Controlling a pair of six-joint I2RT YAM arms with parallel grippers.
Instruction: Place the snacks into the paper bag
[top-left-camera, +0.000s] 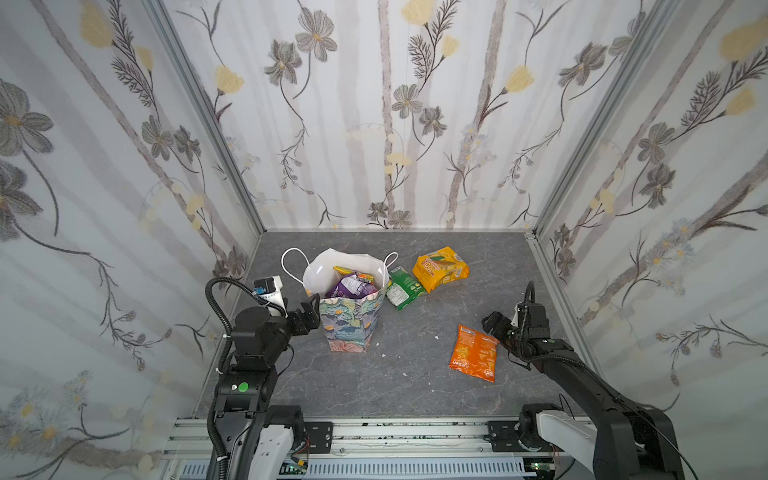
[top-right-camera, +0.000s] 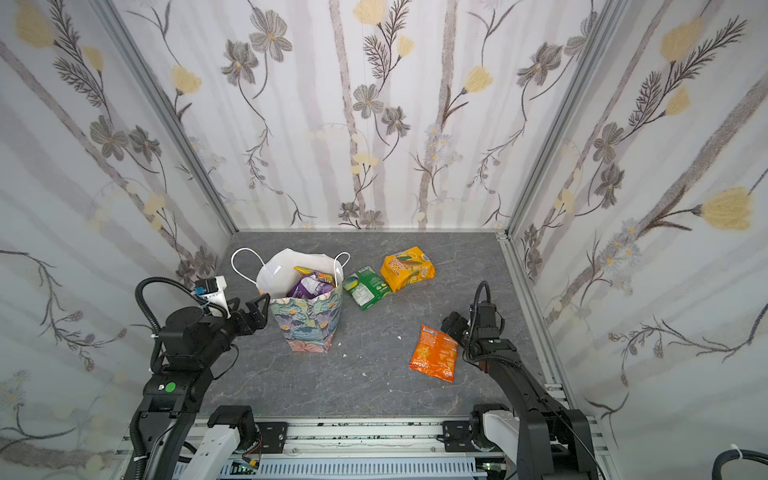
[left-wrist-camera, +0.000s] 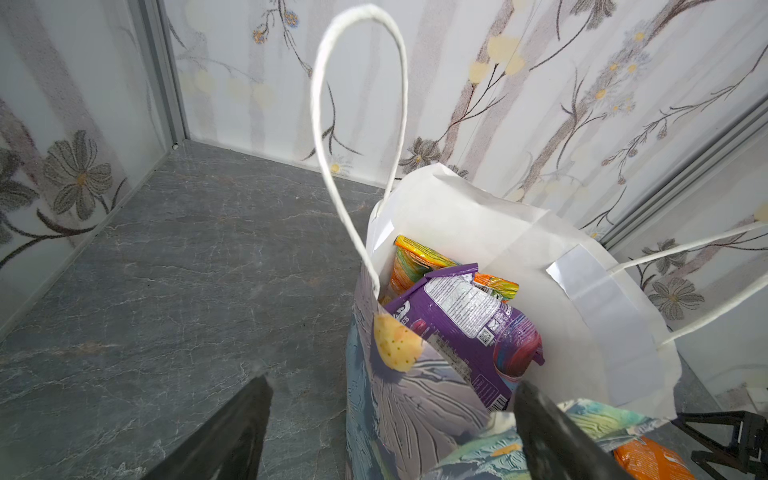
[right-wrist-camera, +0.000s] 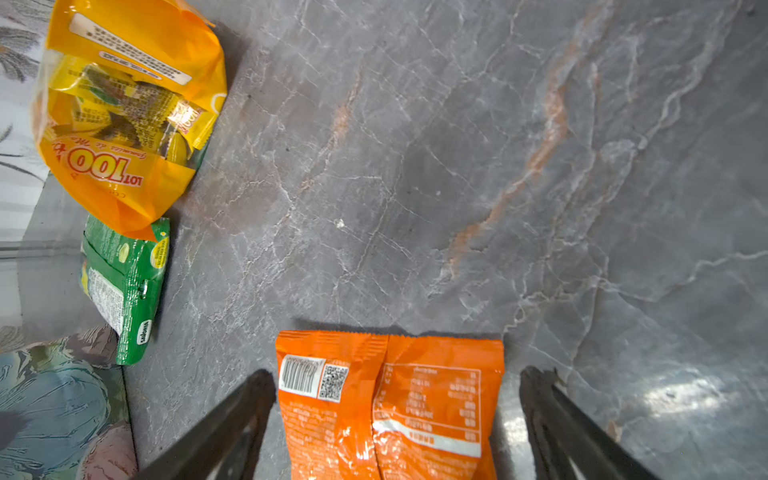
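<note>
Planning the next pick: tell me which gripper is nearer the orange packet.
Right. The right gripper straddles the orange packet's end; the left gripper is far off at the bag's rim.

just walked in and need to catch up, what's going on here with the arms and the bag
A two-armed robot is filling the paper bag. The left gripper stands open beside the bag's left side; a purple packet and others are already inside. The right gripper is open around an orange packet lying on the table, not yet shut. A green packet and a yellow-orange packet lie beside the bag.
</note>
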